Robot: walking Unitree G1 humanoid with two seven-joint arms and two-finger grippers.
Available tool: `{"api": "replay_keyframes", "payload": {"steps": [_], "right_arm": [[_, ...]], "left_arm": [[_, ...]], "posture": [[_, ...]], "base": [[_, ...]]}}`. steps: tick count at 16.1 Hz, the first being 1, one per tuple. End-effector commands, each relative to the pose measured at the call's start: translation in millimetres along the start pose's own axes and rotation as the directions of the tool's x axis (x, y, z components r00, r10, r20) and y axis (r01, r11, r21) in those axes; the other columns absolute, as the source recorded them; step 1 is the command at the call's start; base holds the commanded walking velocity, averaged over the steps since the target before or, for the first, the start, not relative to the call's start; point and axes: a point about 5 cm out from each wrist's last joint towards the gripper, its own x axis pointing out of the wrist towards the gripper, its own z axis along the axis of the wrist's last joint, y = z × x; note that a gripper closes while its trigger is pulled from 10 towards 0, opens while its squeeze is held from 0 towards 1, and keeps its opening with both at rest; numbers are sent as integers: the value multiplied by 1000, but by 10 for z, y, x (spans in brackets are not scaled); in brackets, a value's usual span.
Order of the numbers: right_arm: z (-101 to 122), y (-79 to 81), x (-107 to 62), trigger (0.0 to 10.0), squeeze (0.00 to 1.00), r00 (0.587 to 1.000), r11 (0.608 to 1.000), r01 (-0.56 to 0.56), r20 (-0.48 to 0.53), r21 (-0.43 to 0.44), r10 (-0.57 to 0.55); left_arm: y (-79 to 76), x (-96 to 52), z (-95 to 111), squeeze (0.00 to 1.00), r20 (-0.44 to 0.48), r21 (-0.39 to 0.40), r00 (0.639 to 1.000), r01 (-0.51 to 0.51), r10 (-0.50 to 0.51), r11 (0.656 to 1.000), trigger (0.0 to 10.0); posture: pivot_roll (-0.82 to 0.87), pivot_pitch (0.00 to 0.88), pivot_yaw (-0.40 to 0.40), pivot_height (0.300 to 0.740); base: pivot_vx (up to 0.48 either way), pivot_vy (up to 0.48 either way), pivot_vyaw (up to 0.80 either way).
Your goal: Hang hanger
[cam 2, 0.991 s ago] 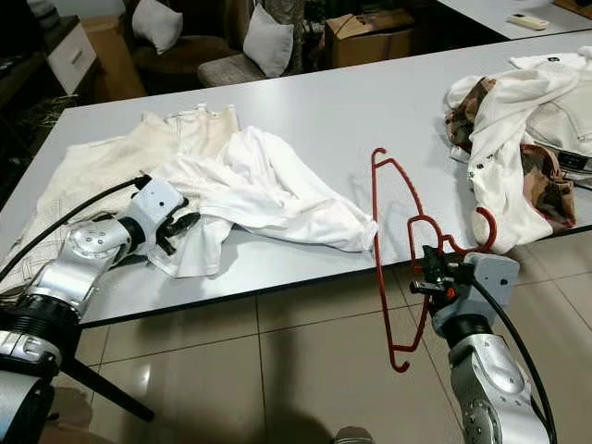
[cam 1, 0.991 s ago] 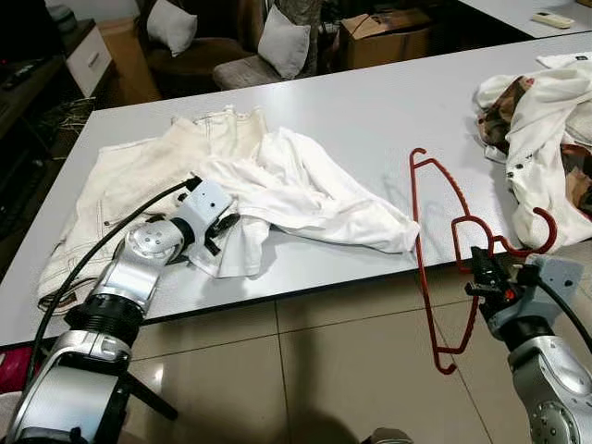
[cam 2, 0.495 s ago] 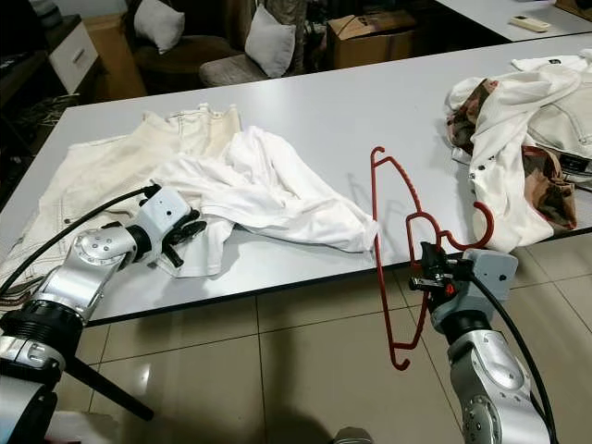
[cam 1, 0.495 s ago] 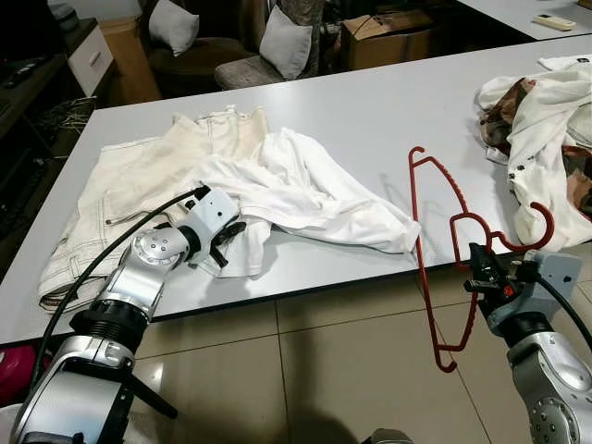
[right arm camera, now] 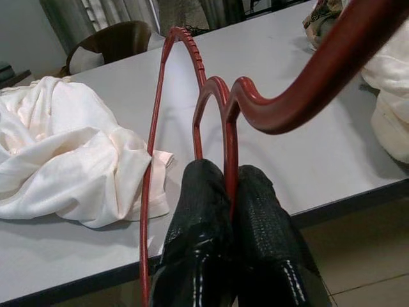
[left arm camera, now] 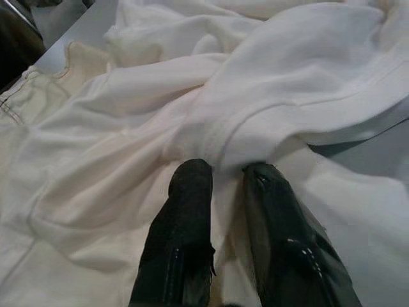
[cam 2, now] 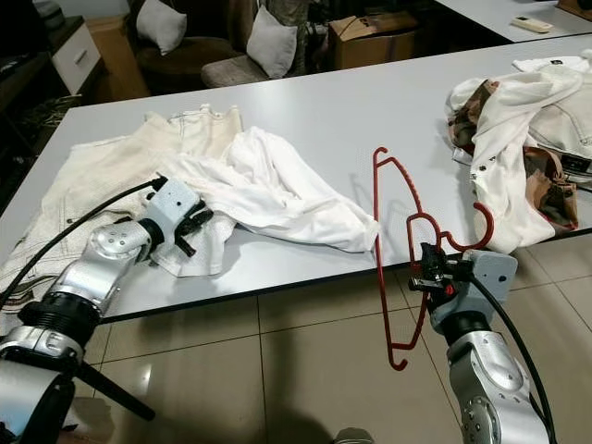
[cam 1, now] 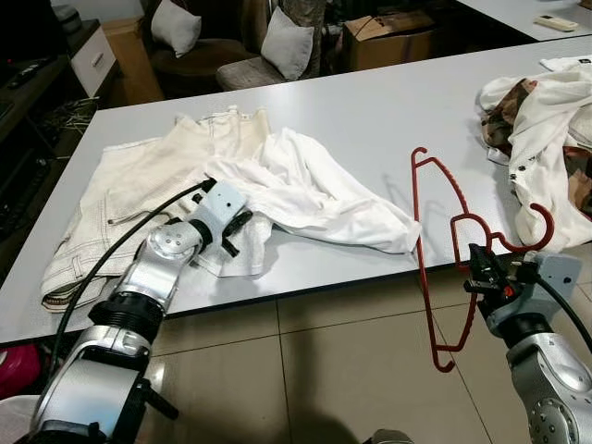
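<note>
Left gripper (left arm camera: 227, 176) has moved slightly right, fingers slightly apart on white shirt (cam 1: 305, 190); right gripper (right arm camera: 230, 185) clamps red hanger (cam 1: 435, 231).

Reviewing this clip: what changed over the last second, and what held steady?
The left gripper moved slightly right over the white shirt, fingers slightly apart around a fold, nothing lifted yet. The right gripper stayed shut on the red hanger, held off the table's front edge. The shirt, the cream trousers and the clothes pile lie as before.
</note>
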Motion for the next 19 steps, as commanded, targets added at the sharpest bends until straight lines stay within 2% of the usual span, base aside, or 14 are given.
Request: {"api": "replay_keyframes", "payload": {"steps": [1,2,3,4,5,9,12,13,14,15,16,19], "right_arm": [[-53,6,-21,10000,0,1000,1000,11,-28,10,-11],[-54,6,-22,10000,0,1000,1000,12,-27,11,-11],[-56,6,-22,10000,0,1000,1000,11,-27,11,-11],[-61,11,-22,10000,0,1000,1000,9,-29,11,-8],[-67,16,-21,10000,0,999,1000,3,-32,10,-3],[-69,32,-14,10000,0,999,1000,-17,-37,7,18],[-66,29,-33,10000,0,999,1000,-17,-36,6,17],[-67,23,-40,10000,0,999,1000,-14,-36,7,14],[-68,20,-45,10000,0,999,1000,-13,-36,7,13],[-72,23,-48,10000,0,999,1000,-11,-36,8,11],[-75,24,-51,10000,0,999,1000,-10,-37,9,11],[-91,49,-39,10000,0,999,1000,-18,-40,13,19]], "left_arm": [[59,-4,23,0,7,-8,1000,-23,23,1000,10000],[69,0,18,0,3,-8,999,-39,39,999,9725],[85,1,15,0,1,-6,998,-56,56,998,5490],[104,-2,14,0,2,-10,997,-72,72,997,78],[123,-6,9,0,3,-11,996,-85,85,996,0],[141,5,6,0,9,-24,993,-114,115,993,0],[57,37,28,0,35,7,997,-66,65,998,0],[56,11,23,0,52,54,997,-63,60,997,10000],[50,-15,14,0,73,76,997,-46,41,996,10000],[58,-62,-7,137,99,119,995,-43,31,992,10000],[64,-106,-39,1000,111,161,994,-42,25,986,10000],[6,-181,-126,1000,118,225,992,9,-36,974,10000]], "posture": [[-260,0,140,740],[-259,0,140,740],[-259,0,139,740],[-255,0,136,740],[-255,0,136,740],[-253,0,134,740],[-263,0,142,740],[-263,0,143,740],[-262,0,145,740],[-260,0,146,740],[-258,0,145,740],[-248,0,138,740]], "base": [[0,0,0],[0,0,0],[0,0,0],[0,0,0],[0,0,0],[0,0,0],[0,0,0],[0,0,0],[0,0,0],[0,0,0],[0,0,0],[0,0,0]]}}
